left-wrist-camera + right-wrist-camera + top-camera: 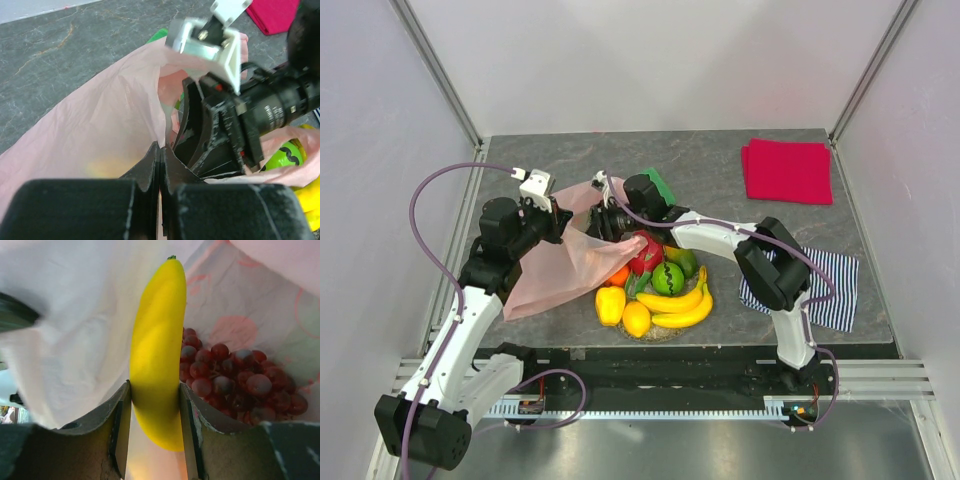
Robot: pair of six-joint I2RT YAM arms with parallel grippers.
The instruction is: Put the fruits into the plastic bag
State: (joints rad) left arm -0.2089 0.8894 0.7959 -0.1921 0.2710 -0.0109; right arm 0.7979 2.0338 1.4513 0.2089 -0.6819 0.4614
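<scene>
Top view: plastic bag held up with its mouth open. Outside it, just right of its mouth, lie banana bunch, green fruit, yellow pepper, lemon and red piece. Left wrist view: left fingers clenched on the bag's rim, lifting the mouth. Right wrist view: right fingers grasping a single banana inside the bag, beside grapes already deposited. Estimate: early, most fruits remain.
</scene>
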